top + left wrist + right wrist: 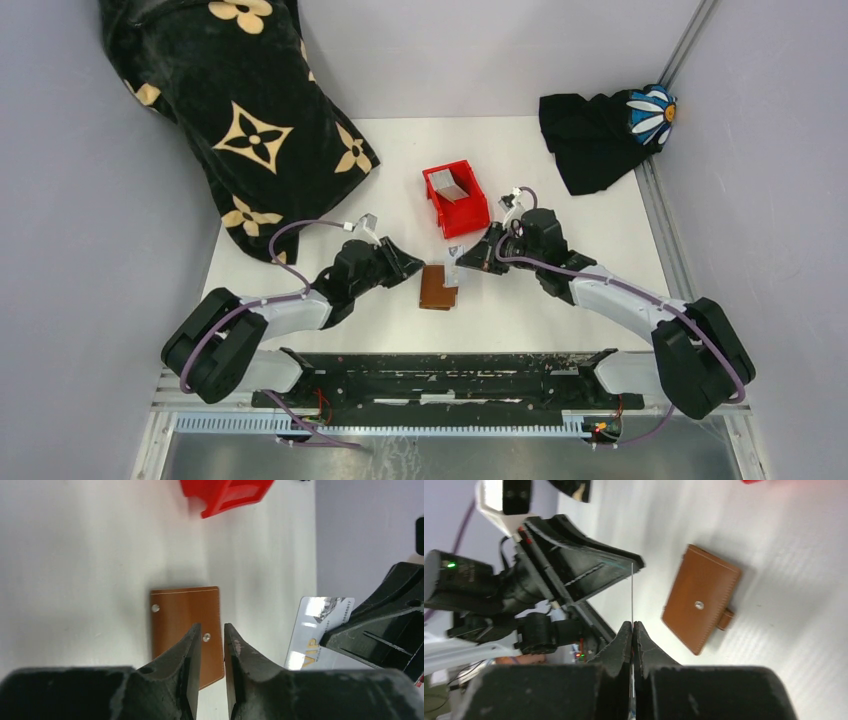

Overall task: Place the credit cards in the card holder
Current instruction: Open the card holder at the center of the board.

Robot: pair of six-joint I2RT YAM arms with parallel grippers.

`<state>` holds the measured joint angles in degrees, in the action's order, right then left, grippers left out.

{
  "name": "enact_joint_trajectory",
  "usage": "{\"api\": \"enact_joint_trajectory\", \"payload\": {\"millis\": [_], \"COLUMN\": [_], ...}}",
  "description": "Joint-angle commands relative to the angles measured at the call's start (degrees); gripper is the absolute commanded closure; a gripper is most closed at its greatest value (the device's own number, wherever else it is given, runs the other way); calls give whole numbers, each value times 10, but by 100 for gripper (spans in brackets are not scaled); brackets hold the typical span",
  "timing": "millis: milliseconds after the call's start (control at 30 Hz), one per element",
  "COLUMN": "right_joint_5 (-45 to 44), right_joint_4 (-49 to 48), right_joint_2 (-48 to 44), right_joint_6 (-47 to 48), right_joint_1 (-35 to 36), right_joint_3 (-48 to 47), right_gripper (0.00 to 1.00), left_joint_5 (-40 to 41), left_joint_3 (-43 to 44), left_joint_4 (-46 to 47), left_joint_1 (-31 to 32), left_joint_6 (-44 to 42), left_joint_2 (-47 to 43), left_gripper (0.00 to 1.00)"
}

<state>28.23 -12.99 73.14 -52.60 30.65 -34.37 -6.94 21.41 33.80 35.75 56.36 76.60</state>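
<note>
At the middle of the counter [560, 310], a brown wallet [437, 288] lies flat and closed. The right arm's jaws are clamped on a silvery credit card [312, 630], holding it just at the wallet's 1 o'clock; whether card and wallet touch is unclear. The left arm's jaws stand slightly apart with nothing between them, close by the wallet's 10 o'clock corner. A red bin [456, 198] sits at the wallet's 12 o'clock, with a stack of cards leaning inside it.
</note>
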Motion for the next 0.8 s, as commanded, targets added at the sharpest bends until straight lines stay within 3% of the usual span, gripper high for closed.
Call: {"api": "enact_joint_trajectory", "payload": {"millis": [0, 233, 767], "right_joint_5": [-60, -81, -91], "right_joint_4": [100, 104, 65], "right_joint_2": [-2, 24, 75], "right_joint_6": [58, 58, 39], "right_joint_1": [1, 2, -1], "right_joint_3": [-15, -5, 11], "right_gripper": [99, 99, 99], "left_joint_5": [55, 65, 65], "left_joint_3": [5, -1, 0], "left_joint_4": [-60, -73, -61], "left_joint_1": [1, 6, 21], "left_joint_6": [-53, -65, -67], "left_joint_2": [1, 22, 73], "left_gripper": [73, 84, 92]}}
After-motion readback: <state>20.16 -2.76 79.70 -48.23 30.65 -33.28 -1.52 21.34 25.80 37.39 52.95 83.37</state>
